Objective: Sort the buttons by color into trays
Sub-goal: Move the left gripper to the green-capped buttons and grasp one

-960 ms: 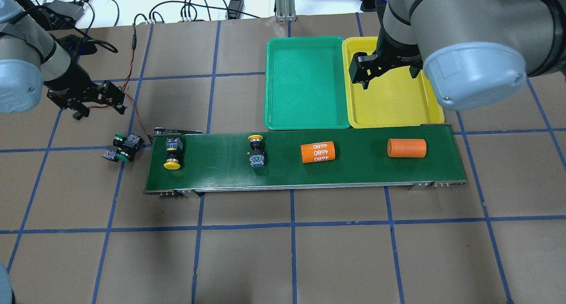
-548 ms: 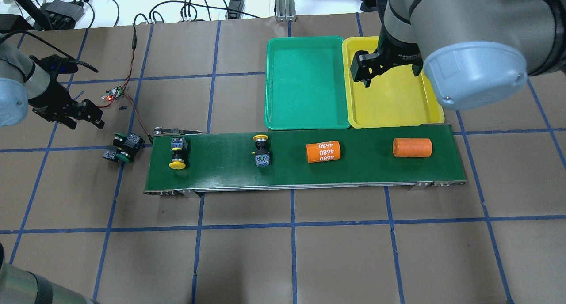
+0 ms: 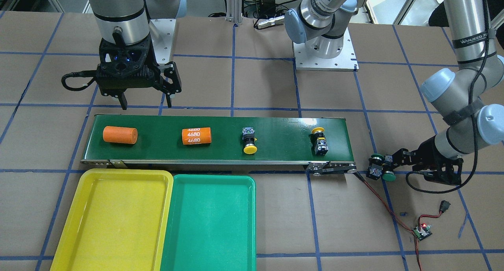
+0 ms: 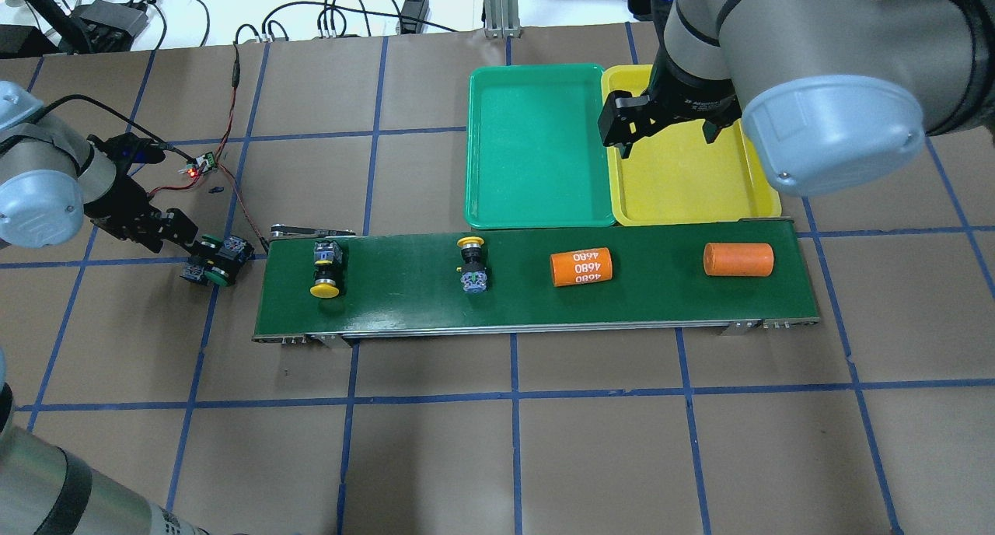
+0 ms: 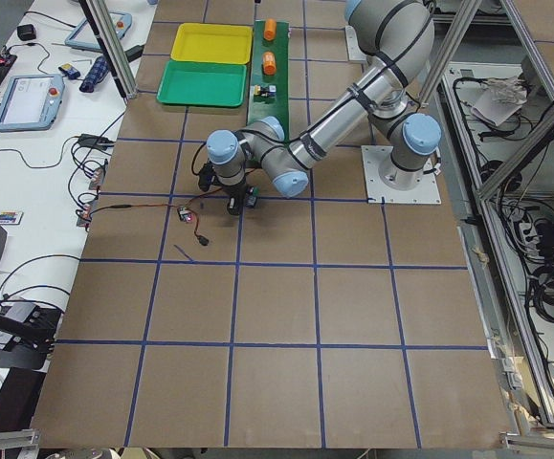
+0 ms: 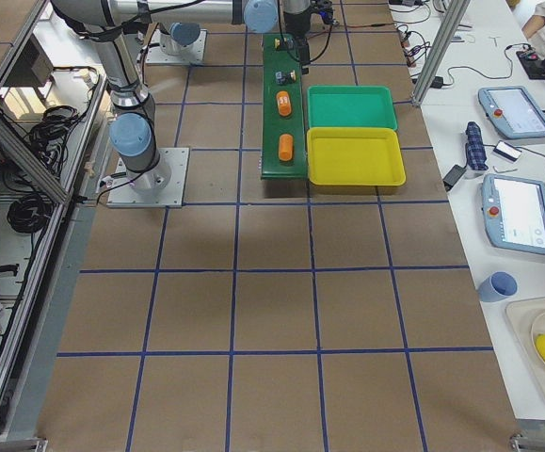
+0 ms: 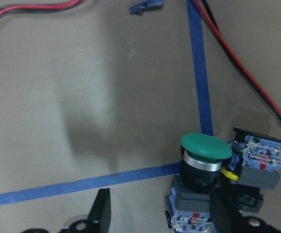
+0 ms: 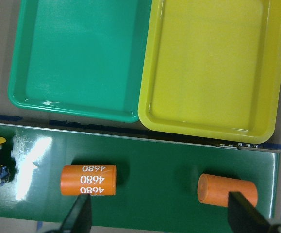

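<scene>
Green-capped pair, huh. Found both green buttons [image 4: 216, 260] lying touching on the table [image 4: 435, 449], just off the belt's [image 4: 661, 302] left end. Saw left gripper [image 4: 180, 234] partly open right beside them, right gripper [image 4: 663, 127] parted too. Could've easily shoved the neighbour away when closing on one.

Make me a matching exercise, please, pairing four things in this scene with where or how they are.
Things:
1. green buttons
2. yellow buttons
3. green tray
4. left gripper

Places or states:
A. lying on the conveyor belt
B. right next to the yellow tray
C. open, low beside the green buttons
D. on the table, just past the belt's end

Pairs: 1-D, 2-A, 3-B, 4-C.
</scene>
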`<state>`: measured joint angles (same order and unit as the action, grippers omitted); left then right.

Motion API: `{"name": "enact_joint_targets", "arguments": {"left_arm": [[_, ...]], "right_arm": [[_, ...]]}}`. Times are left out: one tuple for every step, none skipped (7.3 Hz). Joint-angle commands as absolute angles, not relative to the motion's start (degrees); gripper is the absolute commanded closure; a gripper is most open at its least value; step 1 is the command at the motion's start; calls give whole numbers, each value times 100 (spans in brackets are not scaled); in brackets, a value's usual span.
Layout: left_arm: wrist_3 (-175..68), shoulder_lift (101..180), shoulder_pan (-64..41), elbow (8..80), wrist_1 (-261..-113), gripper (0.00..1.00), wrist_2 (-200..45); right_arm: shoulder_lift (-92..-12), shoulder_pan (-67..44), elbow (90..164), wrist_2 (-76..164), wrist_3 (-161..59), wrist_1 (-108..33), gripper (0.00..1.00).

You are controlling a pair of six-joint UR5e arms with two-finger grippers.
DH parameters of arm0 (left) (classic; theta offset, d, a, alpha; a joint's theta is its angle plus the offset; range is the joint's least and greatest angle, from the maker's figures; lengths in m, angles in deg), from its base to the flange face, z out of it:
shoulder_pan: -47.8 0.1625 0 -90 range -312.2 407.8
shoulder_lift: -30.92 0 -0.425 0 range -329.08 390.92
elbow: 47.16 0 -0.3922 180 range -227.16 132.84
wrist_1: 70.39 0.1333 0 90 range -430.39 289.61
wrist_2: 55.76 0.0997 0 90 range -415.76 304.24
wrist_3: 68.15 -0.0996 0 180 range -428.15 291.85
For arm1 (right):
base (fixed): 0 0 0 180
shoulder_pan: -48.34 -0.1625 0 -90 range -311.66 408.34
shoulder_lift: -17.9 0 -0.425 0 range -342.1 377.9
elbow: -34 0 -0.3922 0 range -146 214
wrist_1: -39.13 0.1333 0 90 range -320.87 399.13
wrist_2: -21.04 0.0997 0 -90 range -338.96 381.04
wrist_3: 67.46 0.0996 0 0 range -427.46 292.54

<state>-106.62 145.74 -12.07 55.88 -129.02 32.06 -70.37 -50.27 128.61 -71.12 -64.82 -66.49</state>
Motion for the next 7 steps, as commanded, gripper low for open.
{"name": "enact_joint_targets", "arguments": {"left_arm": [[-10664, 14615, -1205, 5638, -12883, 24, 2804], [-10655, 14623, -1205, 5638, -12875, 24, 2756], [-10664, 14650, -1205, 5638, -12875, 24, 2747], [-10690, 14693, -1205, 5647, -12857, 24, 2756], [-10690, 14746, -1205, 5638, -12848, 24, 2765], [-10690, 14790, -1205, 5638, -12848, 24, 2765], [-10682, 14843, -1205, 5629, -12840, 33, 2773]], "right_arm": [[-6912, -5115, 12901, -6800, -6104, -6643, 0], [-6816, -5220, 12901, -6808, -5782, -6704, 0], [-6710, -5378, 12892, -6808, -5553, -6757, 0], [-6579, -5553, 12892, -6808, -5385, -6975, 0], [-6430, -5738, 12892, -6808, -4940, -7142, 0], [-6272, -5896, 12857, -6817, -4726, -7205, 0], [-6026, -6020, 12874, -6817, -4689, -7728, 0]]}}
